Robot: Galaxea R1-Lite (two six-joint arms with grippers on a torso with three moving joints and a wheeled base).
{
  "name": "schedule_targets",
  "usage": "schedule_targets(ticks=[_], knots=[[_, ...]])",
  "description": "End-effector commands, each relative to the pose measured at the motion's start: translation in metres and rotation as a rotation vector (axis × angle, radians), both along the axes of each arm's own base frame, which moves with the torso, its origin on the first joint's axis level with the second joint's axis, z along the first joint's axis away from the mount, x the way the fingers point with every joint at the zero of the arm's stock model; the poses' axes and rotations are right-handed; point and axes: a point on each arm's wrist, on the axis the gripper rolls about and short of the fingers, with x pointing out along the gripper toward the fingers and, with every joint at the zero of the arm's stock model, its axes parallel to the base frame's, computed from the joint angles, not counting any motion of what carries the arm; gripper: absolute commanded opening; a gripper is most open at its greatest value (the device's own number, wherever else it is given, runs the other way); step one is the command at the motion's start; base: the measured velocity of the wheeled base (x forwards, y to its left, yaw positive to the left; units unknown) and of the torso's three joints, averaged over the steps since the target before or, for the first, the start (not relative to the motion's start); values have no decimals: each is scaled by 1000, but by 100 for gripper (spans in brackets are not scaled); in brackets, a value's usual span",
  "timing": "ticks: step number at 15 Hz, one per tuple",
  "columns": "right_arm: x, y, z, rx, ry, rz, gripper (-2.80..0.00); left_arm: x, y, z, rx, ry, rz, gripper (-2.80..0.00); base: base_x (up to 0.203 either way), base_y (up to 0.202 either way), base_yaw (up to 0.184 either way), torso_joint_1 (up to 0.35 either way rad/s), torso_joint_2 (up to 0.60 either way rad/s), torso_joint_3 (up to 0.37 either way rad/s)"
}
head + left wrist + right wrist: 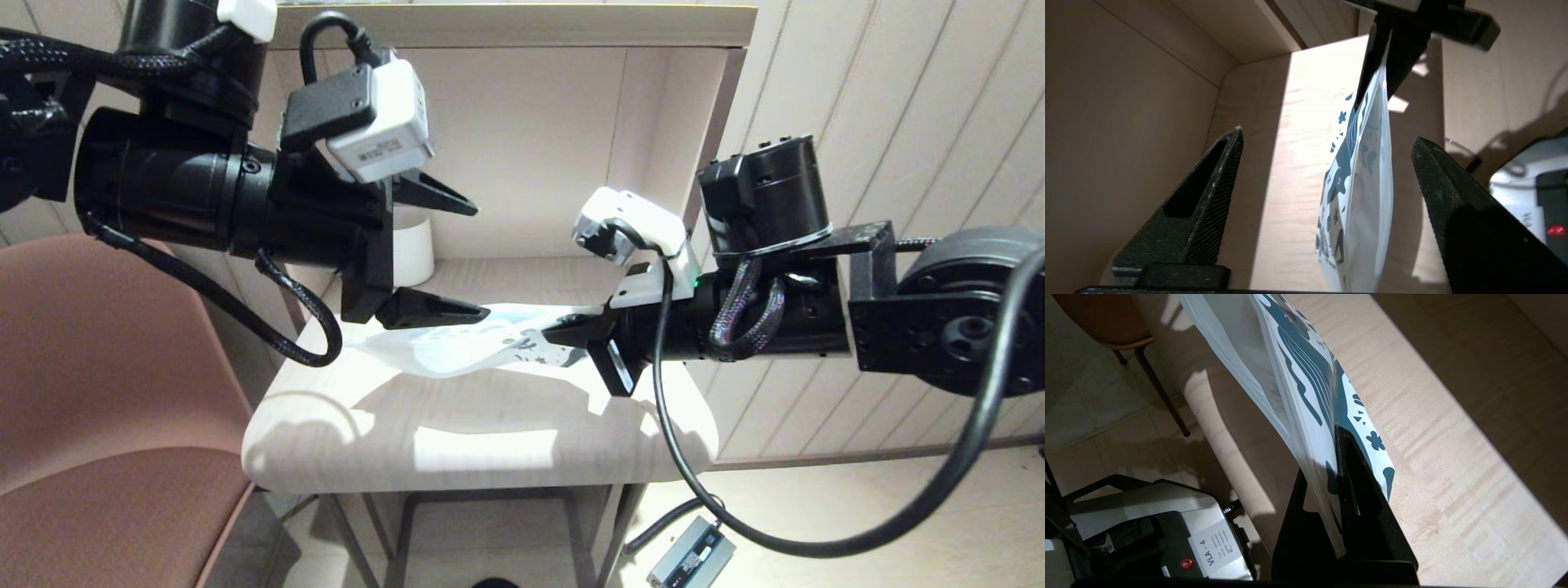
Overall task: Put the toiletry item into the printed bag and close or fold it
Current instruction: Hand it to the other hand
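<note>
The printed bag (453,347) hangs above the small wooden table (490,441), white with dark teal print at one end. My right gripper (559,333) is shut on that printed end and holds the bag edge-on (1290,375). My left gripper (457,253) is open at the bag's other end, one finger above it and one finger (437,309) at its edge. In the left wrist view the bag (1367,204) stands between the spread fingers (1208,204), touching neither, with the right gripper (1392,61) clamped on its far end. The toiletry item is not in view.
A white mug (412,249) stands at the back of the table, behind my left gripper. Shelf walls (678,122) close in the back and right side. A brown chair (98,392) stands to the left. The robot's base (1147,531) is below the table edge.
</note>
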Motion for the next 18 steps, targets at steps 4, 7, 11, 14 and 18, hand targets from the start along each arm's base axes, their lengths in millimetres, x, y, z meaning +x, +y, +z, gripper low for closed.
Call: schedule_targets(ticks=[4, 7, 11, 14, 18], knots=[[-9, -7, 3, 2, -4, -1, -280, 1, 3, 24, -206, 292, 31, -280, 0, 0, 0, 0, 0, 0], [-13, -11, 7, 22, -4, -10, -280, 3, 27, 1, -188, 395, 115, -280, 0, 0, 0, 0, 0, 0], [-14, -15, 12, 41, 1, -24, -280, -2, 58, -26, -265, 567, 169, -280, 0, 0, 0, 0, 0, 0], [-15, -16, 16, 74, 19, -41, -280, -3, 63, -43, -332, 539, 169, -280, 0, 0, 0, 0, 0, 0], [-15, -17, 18, 97, 43, -56, -280, 8, 86, -36, -528, 488, 206, -280, 0, 0, 0, 0, 0, 0]])
